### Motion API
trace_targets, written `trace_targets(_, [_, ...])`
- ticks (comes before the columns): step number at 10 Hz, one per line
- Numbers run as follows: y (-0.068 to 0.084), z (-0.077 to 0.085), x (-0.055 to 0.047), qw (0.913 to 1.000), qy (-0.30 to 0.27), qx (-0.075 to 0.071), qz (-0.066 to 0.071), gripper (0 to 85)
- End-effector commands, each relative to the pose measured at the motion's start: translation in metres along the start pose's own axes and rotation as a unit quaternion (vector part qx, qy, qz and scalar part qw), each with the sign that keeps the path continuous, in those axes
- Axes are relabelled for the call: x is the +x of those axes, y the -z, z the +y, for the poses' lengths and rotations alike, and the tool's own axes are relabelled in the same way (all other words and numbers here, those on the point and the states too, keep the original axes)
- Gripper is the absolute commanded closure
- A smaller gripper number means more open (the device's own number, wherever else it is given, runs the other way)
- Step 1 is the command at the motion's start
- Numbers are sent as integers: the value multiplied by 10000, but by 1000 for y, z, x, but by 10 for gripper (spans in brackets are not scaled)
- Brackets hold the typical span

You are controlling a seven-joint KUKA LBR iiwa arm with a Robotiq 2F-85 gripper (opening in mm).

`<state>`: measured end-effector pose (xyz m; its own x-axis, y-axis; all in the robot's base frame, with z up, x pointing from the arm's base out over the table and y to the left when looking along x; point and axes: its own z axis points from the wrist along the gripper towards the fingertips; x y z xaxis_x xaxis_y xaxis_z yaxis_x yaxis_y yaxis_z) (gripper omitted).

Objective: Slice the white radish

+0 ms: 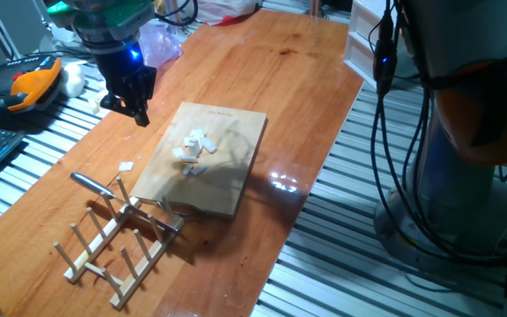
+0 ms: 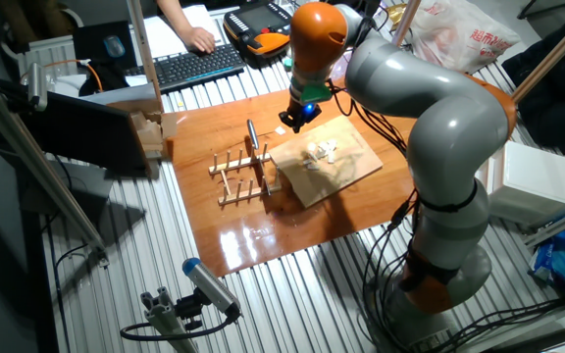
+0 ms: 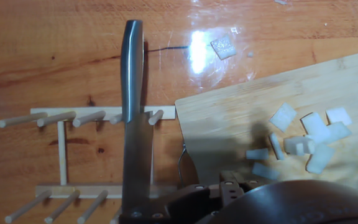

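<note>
On the wooden board (image 1: 202, 160) we've got the white radish (image 1: 193, 148) lying in little flat bits, one stray piece (image 1: 126, 166) off on the table (image 1: 262, 79). Pincer (image 1: 135, 106) hangs above empty; can't tell its opening.

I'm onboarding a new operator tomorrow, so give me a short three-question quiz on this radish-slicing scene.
1. True or false: the white radish lies in several flat pieces on the wooden cutting board.
2. Where is the knife?
A. in the claw
B. resting in the wooden peg rack
C. flat on the board
3. Fill in: one stray radish bit lies on the ____, off the board.

Key: 1 true; 2 B; 3 table.
</note>
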<state>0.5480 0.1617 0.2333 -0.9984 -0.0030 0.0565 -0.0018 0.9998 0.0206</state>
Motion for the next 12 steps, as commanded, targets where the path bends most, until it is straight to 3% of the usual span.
trace_targets(1, [-1, -1, -2, 9998, -78, -188, 55, 850])
trace_targets(4, [0, 0, -1, 9994, -102, -223, 255, 850])
trace_targets(5, [-1, 0, -3, 9994, -94, -231, 255, 850])
trace_targets(6, [-3, 2, -6, 9992, -151, -283, 234, 850])
trace_targets(9, [-4, 4, -9, 9997, -162, -203, 49, 850])
trace_targets(11, [-5, 2, -10, 9996, -20, -264, 39, 850])
trace_targets(12, [-4, 1, -10, 9997, 77, -227, 44, 850])
